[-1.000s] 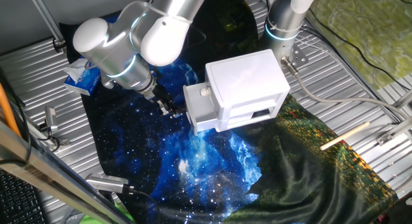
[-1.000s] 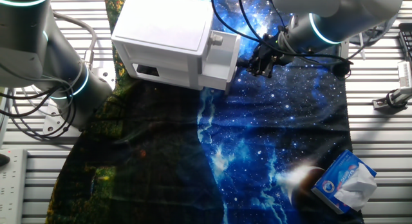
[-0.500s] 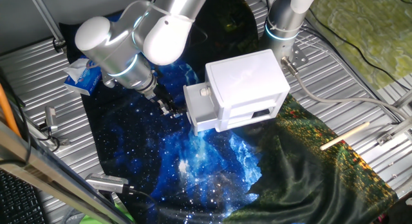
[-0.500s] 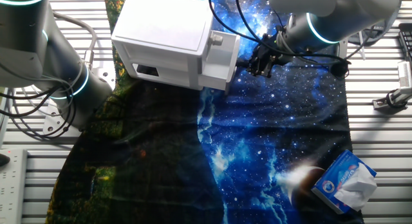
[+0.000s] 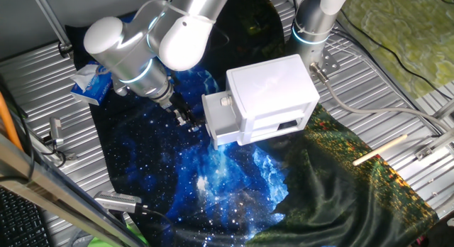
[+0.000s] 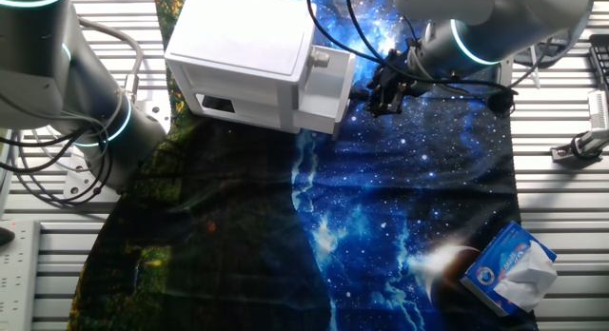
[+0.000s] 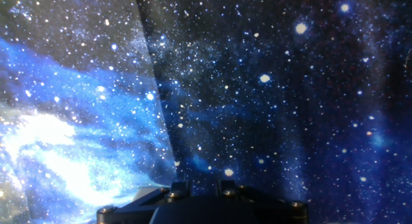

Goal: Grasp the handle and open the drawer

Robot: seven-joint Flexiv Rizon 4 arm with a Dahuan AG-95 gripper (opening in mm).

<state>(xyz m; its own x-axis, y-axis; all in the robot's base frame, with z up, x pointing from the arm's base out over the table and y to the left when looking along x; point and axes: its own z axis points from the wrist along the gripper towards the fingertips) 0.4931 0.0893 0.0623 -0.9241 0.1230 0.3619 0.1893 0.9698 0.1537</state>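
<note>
1. I see a starry blue galaxy cloth [image 5: 213, 169] spread over the ribbed metal table [image 5: 397, 98]; it is my landmark.
2. A blue-and-white tissue pack [image 6: 509, 266] lies at the cloth's corner, partly on it.
3. A wooden stick [image 5: 379, 150] lies partly on the cloth's dark green end.
4. A second grey robot base [image 6: 105, 131] stands at the cloth's green edge, cables beside it.
</note>
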